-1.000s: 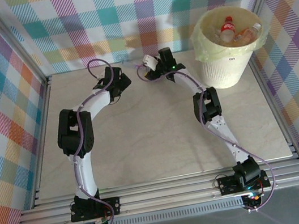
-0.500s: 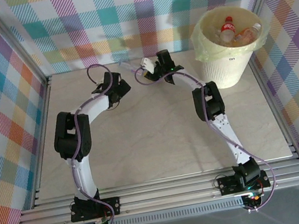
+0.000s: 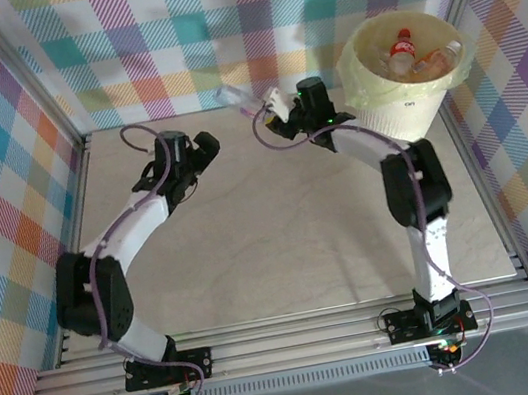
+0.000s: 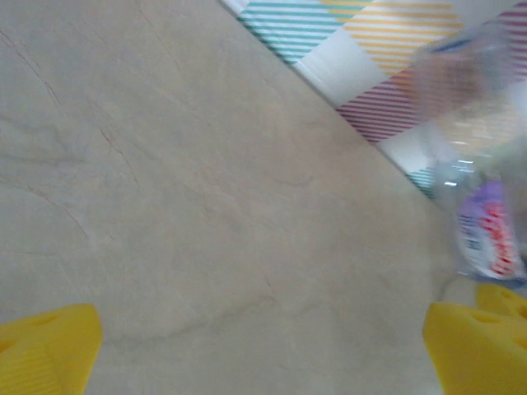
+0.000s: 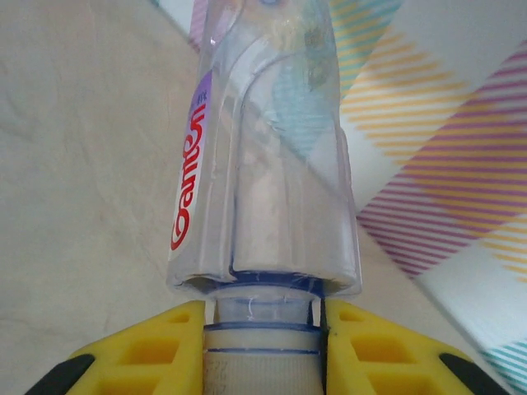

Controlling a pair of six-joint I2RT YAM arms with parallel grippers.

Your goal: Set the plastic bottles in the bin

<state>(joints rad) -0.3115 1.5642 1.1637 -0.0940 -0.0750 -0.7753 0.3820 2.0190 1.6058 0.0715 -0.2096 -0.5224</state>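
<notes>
1. Grips a clear plastic bottle [image 5: 263, 164] by its neck in the right pincer [image 5: 262, 333], yellow fingers [image 5: 140, 350] tight on either side.
2. Holds that bottle above the worktop [image 3: 269, 227], close to the checked back wall [image 3: 215, 23], left of the bin [image 3: 357, 75] and apart from it.
3. Hovers with the left pincer [image 4: 263, 350] over bare worktop, fingers spread wide.
4. Inside the bin: several more bottles [image 3: 404, 47], one red-capped with a red label.

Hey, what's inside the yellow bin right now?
In the bin, a red-capped bottle with a red label and an orange-filled bottle lie on top, against the yellowish bag lining. Anything beneath them, and the bin's bottom, is covered.
</notes>
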